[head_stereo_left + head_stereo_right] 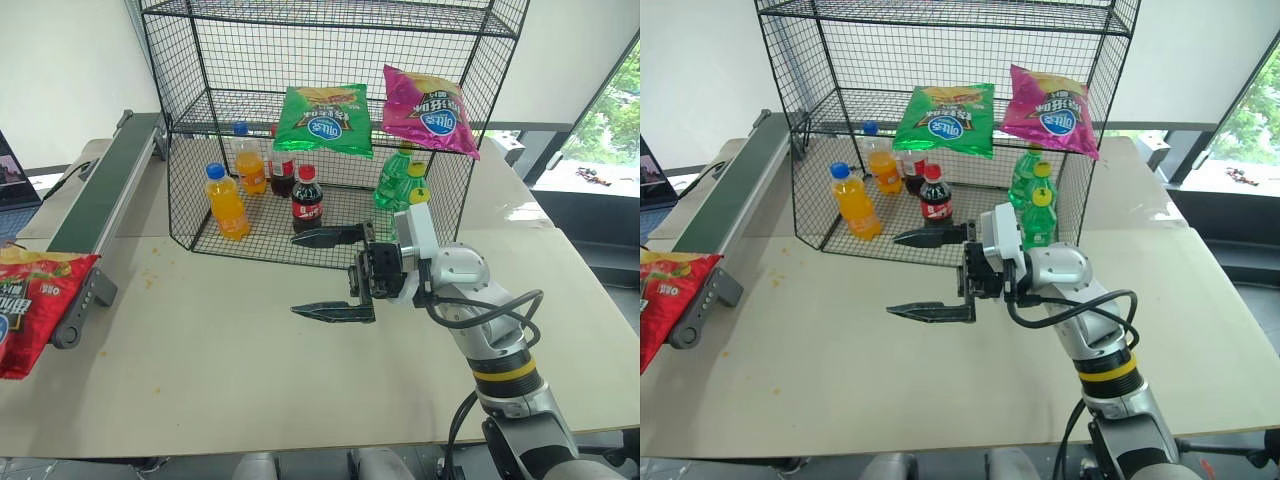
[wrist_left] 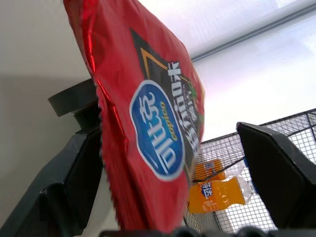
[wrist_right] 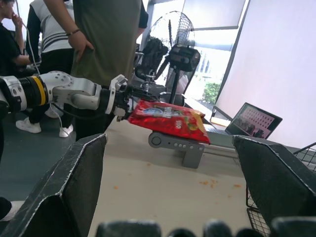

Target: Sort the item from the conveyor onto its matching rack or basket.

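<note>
Red chip bag (image 3: 170, 120) lies between the left gripper's closing fingers beside the conveyor (image 1: 100, 200); right gripper (image 1: 335, 273) gapes empty.

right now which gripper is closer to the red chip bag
Left. The left gripper is at the red chip bag, near the conveyor end; the right gripper hangs open by the rack.

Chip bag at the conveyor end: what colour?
Red chip bag, blue oval logo; clearest in the left wrist view.

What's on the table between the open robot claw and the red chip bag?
Nothing but bare table between the right gripper and the red chip bag, seen in the left eye view.
</note>
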Robot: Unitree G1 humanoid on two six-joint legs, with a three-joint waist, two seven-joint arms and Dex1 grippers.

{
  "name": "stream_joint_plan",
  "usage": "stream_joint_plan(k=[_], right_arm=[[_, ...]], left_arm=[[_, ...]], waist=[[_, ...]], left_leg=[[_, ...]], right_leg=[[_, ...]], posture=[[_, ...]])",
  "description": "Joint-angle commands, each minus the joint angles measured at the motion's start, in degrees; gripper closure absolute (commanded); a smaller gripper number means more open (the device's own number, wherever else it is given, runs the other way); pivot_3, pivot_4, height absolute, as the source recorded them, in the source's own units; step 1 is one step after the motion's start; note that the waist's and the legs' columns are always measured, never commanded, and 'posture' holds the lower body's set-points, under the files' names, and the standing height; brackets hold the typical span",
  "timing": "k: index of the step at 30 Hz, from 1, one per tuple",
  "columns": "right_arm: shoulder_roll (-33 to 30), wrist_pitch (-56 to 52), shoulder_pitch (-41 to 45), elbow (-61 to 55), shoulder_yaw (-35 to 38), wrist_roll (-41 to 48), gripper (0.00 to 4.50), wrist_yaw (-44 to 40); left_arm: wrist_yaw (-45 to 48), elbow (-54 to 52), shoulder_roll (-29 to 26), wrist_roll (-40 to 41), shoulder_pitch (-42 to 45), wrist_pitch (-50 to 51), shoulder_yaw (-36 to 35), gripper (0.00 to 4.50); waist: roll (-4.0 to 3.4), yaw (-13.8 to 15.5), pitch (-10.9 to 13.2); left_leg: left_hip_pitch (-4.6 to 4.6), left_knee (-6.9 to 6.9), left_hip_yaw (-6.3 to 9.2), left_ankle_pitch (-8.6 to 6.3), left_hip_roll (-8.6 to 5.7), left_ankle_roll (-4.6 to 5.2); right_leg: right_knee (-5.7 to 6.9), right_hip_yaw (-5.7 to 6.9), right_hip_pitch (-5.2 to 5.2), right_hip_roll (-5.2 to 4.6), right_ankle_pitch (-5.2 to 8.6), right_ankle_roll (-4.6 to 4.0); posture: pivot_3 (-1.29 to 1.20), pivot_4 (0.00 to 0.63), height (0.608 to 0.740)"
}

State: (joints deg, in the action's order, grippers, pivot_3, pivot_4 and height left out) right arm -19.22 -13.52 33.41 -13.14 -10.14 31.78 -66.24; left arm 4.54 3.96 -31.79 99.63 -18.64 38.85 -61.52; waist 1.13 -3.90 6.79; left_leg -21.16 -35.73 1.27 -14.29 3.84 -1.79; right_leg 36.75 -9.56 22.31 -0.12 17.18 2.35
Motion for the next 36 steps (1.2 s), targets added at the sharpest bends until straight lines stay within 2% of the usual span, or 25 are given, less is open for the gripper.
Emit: stream_joint_plan(k=[1, 7, 8, 14, 17, 20, 23, 29, 31, 36], right_arm=[[-0.2, 1.9, 0.5, -1.1, 1.6, 0.2, 0.0, 0.3], [-0.5, 2.0, 0.2, -1.2, 1.5, 0.0, 0.0, 1.0], [-0.5, 1.9, 0.0, -1.3, 1.5, 0.0, 0.0, 1.3], [-0.5, 1.3, -1.0, -2.9, 2.4, -0.3, 0.0, 5.1], [-0.5, 0.3, -2.2, -5.0, 3.6, -0.6, 0.0, 9.3], [-0.5, -0.5, -3.0, -7.2, 4.9, -1.4, 0.0, 14.0], [-0.2, -0.6, -3.2, -9.1, 5.7, -2.3, 0.0, 18.2], [0.8, 0.3, -2.2, -12.9, 7.0, -5.8, 0.0, 26.3], [1.1, -0.1, -2.2, -14.6, 7.6, -7.1, 0.0, 29.5], [0.4, -1.6, -3.5, -18.2, 8.5, -8.8, 0.0, 34.4]], left_arm=[[1.4, 0.6, -1.3, -1.5, 0.6, -0.5, -1.2, 1.59], [2.6, 1.2, -1.7, -2.1, 1.0, 0.3, -1.8, 4.33], [2.6, 0.7, -1.8, -1.9, 1.1, 0.4, -1.7, 4.45], [0.4, -9.0, -3.1, 3.2, 2.8, 3.4, 0.8, 4.45], [-2.3, -16.9, -6.7, 9.4, 6.8, 4.8, 4.9, 4.45], [-5.7, -21.4, -10.6, 13.2, 16.1, 4.2, 10.9, 4.45], [-7.9, -23.1, -11.3, 13.4, 26.9, 4.6, 17.2, 4.45], [-9.9, -19.0, -8.0, 13.4, 46.5, 7.3, 28.1, 4.45], [-10.7, -14.2, -5.6, 13.4, 53.1, 7.4, 31.1, 4.45], [-9.8, -3.0, -0.4, 12.0, 62.8, 7.2, 37.2, 4.45]], waist=[[0.0, 0.0, 0.0], [0.04, 0.0, 0.0], [0.04, 0.0, 0.0], [0.2, 0.2, 0.1], [0.27, 0.7, 0.2], [0.29, 1.3, 0.2], [0.25, 1.6, 0.3], [0.05, 1.3, 0.4], [0.02, 1.3, 0.4], [0.0, 1.7, 0.4]], left_leg=[[0.0, 0.0, 0.0, 0.0, 0.0, 0.0], [0.0, 0.0, 0.02, 0.0, 0.0, -0.03], [0.0, 0.0, 0.02, 0.0, 0.0, -0.03], [-0.02, 0.01, 0.09, 0.02, 0.0, -0.09], [-0.04, 0.02, 0.16, 0.08, -0.07, -0.23], [-0.05, 0.03, 0.2, 0.15, -0.12, -0.37], [-0.1, 0.03, 0.24, 0.24, -0.2, -0.52], [-0.19, 0.16, 0.32, 0.28, -0.24, -0.54], [-0.14, 0.21, 0.33, 0.29, -0.24, -0.54], [-0.17, 0.18, 0.45, 0.32, -0.29, -0.58]], right_leg=[[0.0, 0.0, 0.0, 0.0, 0.0, 0.0], [0.0, 0.02, 0.0, 0.0, 0.0, 0.0], [0.0, 0.02, 0.0, -0.01, 0.0, 0.0], [-0.01, 0.1, -0.01, -0.06, 0.0, 0.0], [0.0, 0.23, 0.0, -0.19, 0.0, 0.0], [-0.02, 0.3, -0.01, -0.25, 0.0, 0.01], [-0.03, 0.32, -0.09, -0.28, -0.04, 0.06], [-0.01, 0.4, 0.0, -0.27, -0.06, 0.1], [-0.01, 0.44, 0.0, -0.28, -0.06, 0.09], [0.0, 0.57, -0.06, -0.32, -0.07, 0.1]], posture=[[0.0, 0.15, 0.74], [0.0, 0.15, 0.74], [0.0, 0.15, 0.74], [0.0, 0.15, 0.74], [0.0, 0.15, 0.74], [0.0, 0.15, 0.74], [0.0, 0.15, 0.74], [0.0, 0.15, 0.74], [0.0, 0.15, 0.74], [0.0, 0.15, 0.74]])
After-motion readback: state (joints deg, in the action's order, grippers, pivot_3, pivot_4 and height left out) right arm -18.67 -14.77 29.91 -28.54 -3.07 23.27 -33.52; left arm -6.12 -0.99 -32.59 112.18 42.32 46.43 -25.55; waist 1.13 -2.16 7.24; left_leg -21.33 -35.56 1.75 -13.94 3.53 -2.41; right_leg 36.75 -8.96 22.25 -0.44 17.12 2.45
